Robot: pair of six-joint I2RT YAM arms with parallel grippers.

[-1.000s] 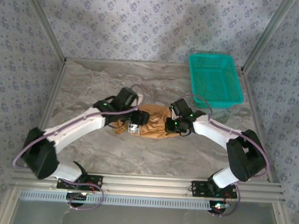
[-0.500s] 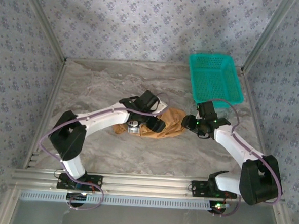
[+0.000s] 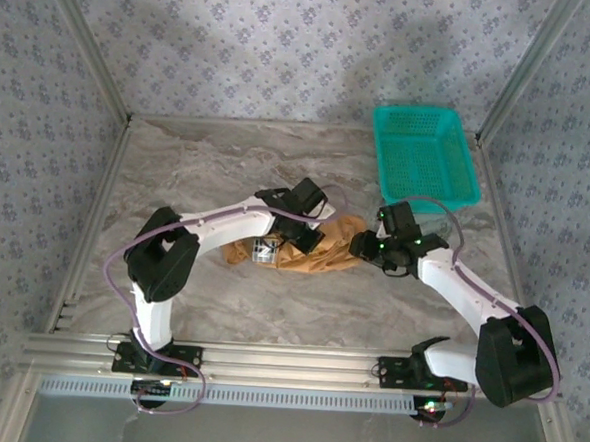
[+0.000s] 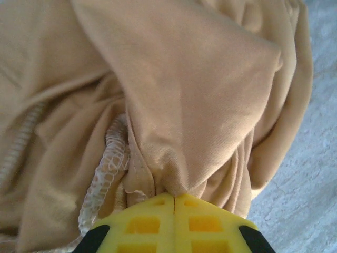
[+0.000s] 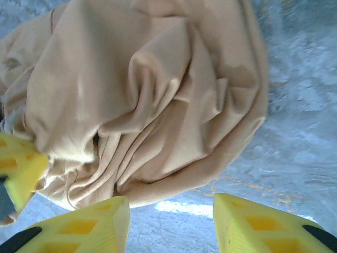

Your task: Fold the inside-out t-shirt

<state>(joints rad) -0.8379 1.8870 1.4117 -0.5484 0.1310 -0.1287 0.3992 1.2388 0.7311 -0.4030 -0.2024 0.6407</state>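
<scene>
A second back both arms crowded the shirt at the middle of the table, with the right elbow tucked in at the lower right. Now we see that elbow swung out toward the bottom right corner. The left arm's elbow has drawn in from the far lower left toward left of centre.

The shirt has changed too. It was a tight bundle at centre frame, and now it trails farther right as a long crumpled heap, below and left of the teal basket in the upper right. Over the last half second the right gripper has edged left, back toward the heap's right end.

Left gripper: clenched. In its wrist view we see the yellow tips pressed together on a pinched fold of tan cloth, with a ribbed seam running down just left of the pinch. From above, it sits over the heap's middle.

Right gripper: released. Its wrist view shows two yellow fingers apart with bare marble between them. The shirt's rounded edge lies just above the gap, and we cannot tell if it touches the fingers.

Any writing? We spot one small white label on the heap's left part, in the same spot as a second ago — too small to read.
</scene>
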